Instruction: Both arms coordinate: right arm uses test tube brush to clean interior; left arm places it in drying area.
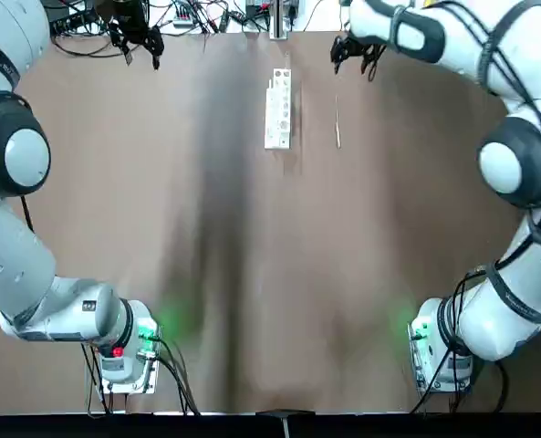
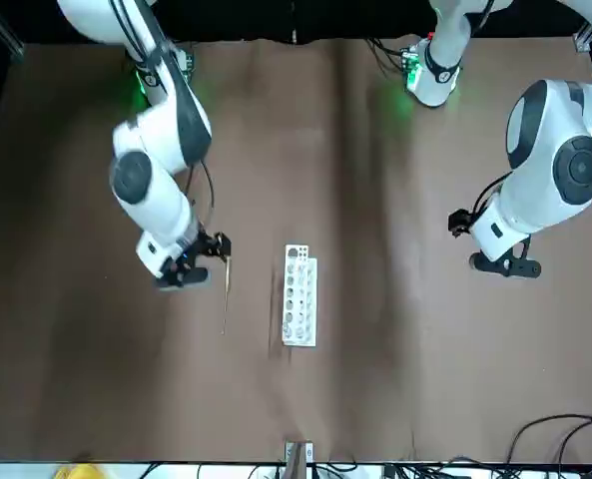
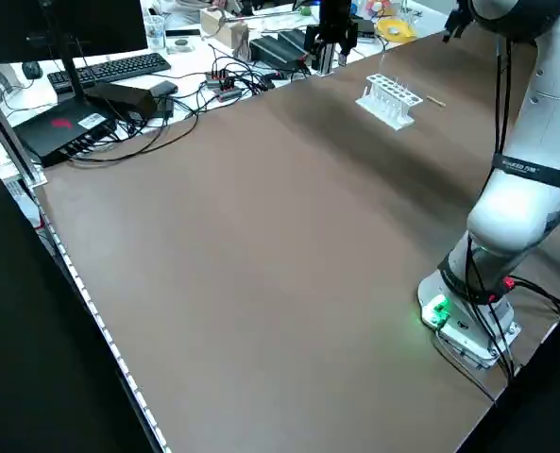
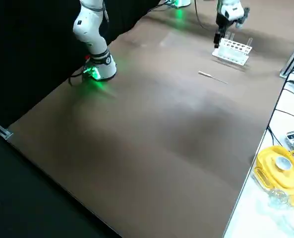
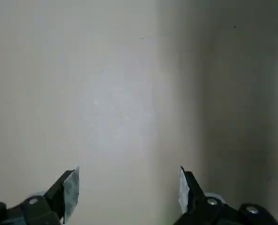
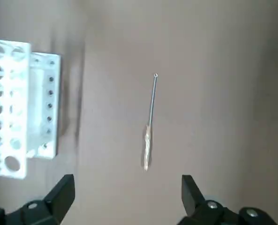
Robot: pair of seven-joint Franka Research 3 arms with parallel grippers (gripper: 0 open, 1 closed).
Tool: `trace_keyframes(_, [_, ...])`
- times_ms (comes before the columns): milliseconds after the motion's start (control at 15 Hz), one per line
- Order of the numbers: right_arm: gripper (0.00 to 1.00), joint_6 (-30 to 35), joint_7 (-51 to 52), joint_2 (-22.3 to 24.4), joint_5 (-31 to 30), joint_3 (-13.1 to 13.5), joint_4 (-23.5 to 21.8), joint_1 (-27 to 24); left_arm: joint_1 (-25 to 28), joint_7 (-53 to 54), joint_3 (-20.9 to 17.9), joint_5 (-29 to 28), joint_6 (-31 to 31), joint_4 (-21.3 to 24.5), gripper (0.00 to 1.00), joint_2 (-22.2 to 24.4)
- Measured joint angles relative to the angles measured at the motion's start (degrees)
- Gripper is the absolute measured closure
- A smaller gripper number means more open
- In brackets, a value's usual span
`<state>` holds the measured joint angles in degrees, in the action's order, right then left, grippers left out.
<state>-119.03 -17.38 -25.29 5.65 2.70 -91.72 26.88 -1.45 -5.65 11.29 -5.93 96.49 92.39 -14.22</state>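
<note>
Evidently the brown, broad, flat table [image 1: 252, 274] takes up most of the scene; on its right stands the right arm [image 1: 525, 246], white and jointed, a black cable strapped along it with black bands; on its left, the left arm [image 1: 19, 251], white and jointed with smooth links. The right arm's black two-finger gripper [image 1: 353, 66] hangs over the far right part, fingers spread and holding nothing; the left arm's black two-finger gripper [image 1: 142, 58] hangs over the far left part, also released, with its fingers wide apart. Between them, the white rectangular rack with round holes [image 1: 278, 109] stands near the far middle; the thin, straight, pale brush [image 1: 338, 128] lies just right of it, its thicker end nearer.
</note>
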Motion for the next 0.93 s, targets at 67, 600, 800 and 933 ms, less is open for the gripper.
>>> trace_keyframes(67, [0.0, -0.8, 0.2, -2.6, -0.1, 0.0, 1.2, 0.0, 0.0, 0.0, 0.0, 0.0, 0.0, -0.2, 0.0, -0.2])
trace_keyframes(600, [0.05, -10.2, 2.2, -15.9, -3.8, 0.5, 6.7, 0.0, -0.5, -0.1, 1.3, 0.0, 0.0, -0.8, 0.0, -0.3])
trace_keyframes(800, [0.14, -11.3, 2.2, -18.5, -3.8, 0.6, 7.0, 0.0, -0.5, -0.1, 1.5, 0.0, 0.0, -0.8, 0.0, -0.3])
trace_keyframes(933, [0.21, -11.4, 2.2, -19.6, -3.8, 0.7, 7.2, -0.1, -0.5, -0.1, 1.5, 0.0, 0.0, -0.8, 0.0, -0.4])
